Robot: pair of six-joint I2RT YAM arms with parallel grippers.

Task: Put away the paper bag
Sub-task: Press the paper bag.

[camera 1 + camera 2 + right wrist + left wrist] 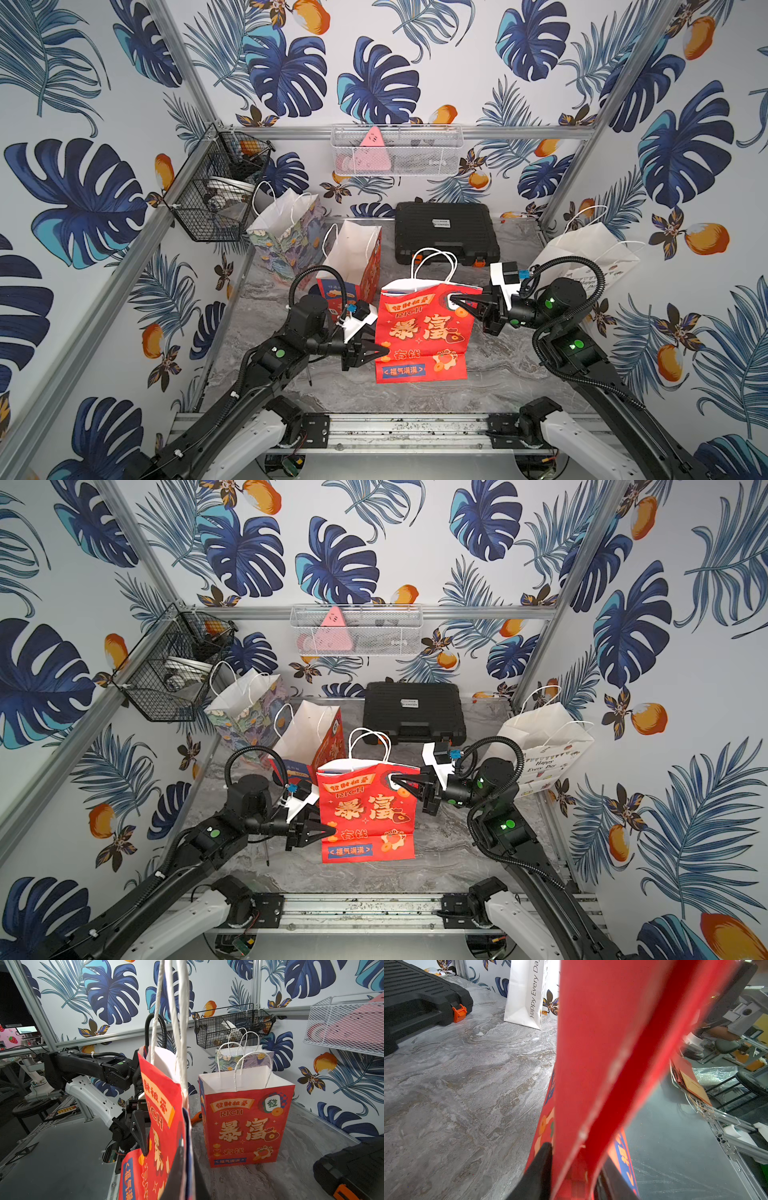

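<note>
The right gripper [452, 299] clamps the top of the red paper bag [424, 332]. The left gripper [386, 352] straddles its side edge; I cannot tell whether it is clamped.

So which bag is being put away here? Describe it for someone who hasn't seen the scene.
On the grey marble table, look front and centre. The flattened red bag is upright there, the right end effector pinching its upper edge, the left end effector at its lower side. The matching red bag behind it stands open and untouched.
</note>
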